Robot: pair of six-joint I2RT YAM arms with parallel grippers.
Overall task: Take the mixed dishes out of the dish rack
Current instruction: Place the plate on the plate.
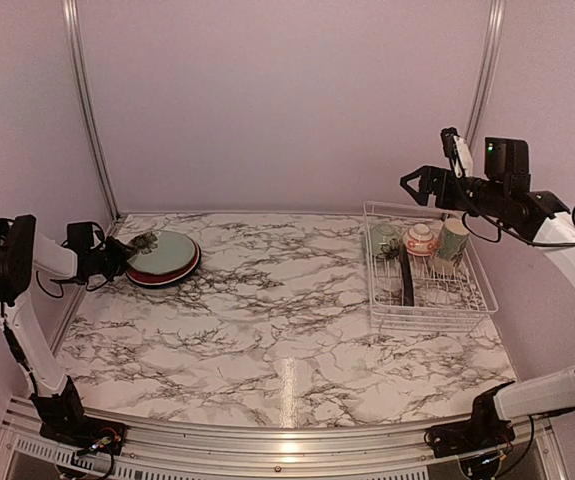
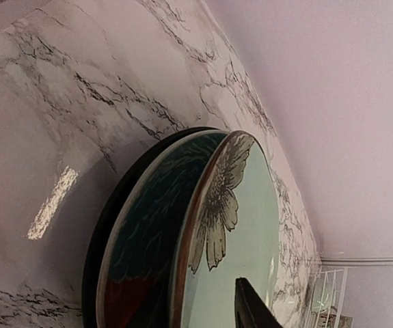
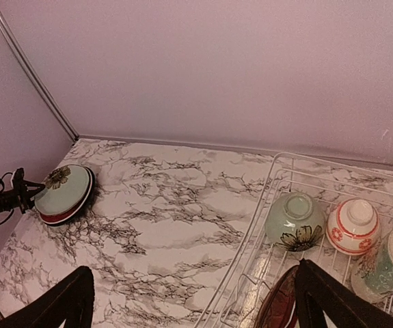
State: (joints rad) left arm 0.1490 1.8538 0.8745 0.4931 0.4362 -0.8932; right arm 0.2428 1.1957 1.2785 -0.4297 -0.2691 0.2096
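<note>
The white wire dish rack (image 1: 482, 300) stands at the right. It holds an upside-down pale green bowl (image 1: 382, 238), an orange-red-and-white bowl (image 1: 422, 238), a tall cream mug (image 1: 453, 240) and an upright dark red plate (image 1: 407, 282). My right gripper (image 1: 415, 185) hangs open and empty, high above the rack's far left corner (image 3: 273, 179). At the far left a pale green flowered plate (image 1: 164, 248) lies on a dark red plate (image 2: 124, 287) and a black plate (image 2: 100, 232). My left gripper (image 1: 125, 255) is at this stack's left edge. One finger (image 2: 251, 307) lies over the green plate's face; the other is hidden.
A metal frame post (image 1: 87, 100) and the wall stand close behind the left stack. The right post (image 1: 482, 70) rises behind the rack. The marble table's near edge is a metal rail (image 1: 287, 440).
</note>
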